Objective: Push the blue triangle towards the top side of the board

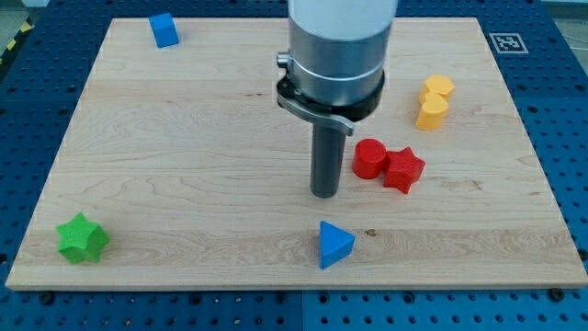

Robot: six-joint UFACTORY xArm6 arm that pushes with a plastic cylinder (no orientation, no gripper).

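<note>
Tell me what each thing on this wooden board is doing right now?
blue triangle: near the view's bottom edge, untouched.
my tip: just above the triangle, apart from it.
blue block: top left, alone.
yellow blocks: touching each other.
red blocks: touching, right of my tip.
green star: bottom left, alone.

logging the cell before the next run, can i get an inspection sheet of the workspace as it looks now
surface: light wooden board, flat, on a blue perforated table.
job's things: blue triangle near the board's bottom edge, a little right of centre, far from the top side.
clutter: blue block at top left; green star at bottom left; two yellow blocks touching at right; red cylinder and red star touching, right of the rod.
grippers: none fitted; my tip sits above the blue triangle in the view, a gap between them, not touching.
cables: nothing seen.
surroundings: black-and-white marker at the board's top right corner.
</note>
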